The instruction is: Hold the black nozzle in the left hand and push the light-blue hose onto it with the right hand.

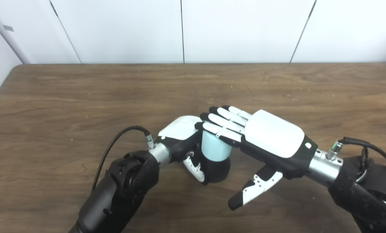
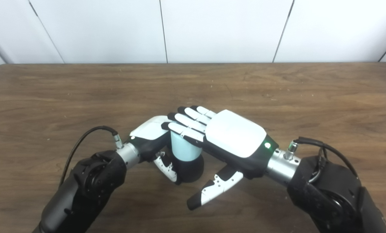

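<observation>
A black nozzle (image 1: 217, 168) stands upright on the wooden table (image 1: 82, 97), near the front middle. A short light-blue hose (image 1: 214, 147) sits on top of it. My left hand (image 1: 183, 136) is wrapped around the nozzle from the left, its thumb (image 1: 194, 166) across the front. My right hand (image 1: 264, 139) lies flat above, fingers (image 1: 223, 121) stretched out and resting on the hose's top, thumb (image 1: 254, 189) hanging free below. The joint between hose and nozzle shows; the hose's top is hidden by the fingers.
White wall panels (image 1: 180, 29) run behind the table's far edge. A black cable (image 1: 115, 142) loops from the left wrist, another (image 1: 367, 149) from the right wrist.
</observation>
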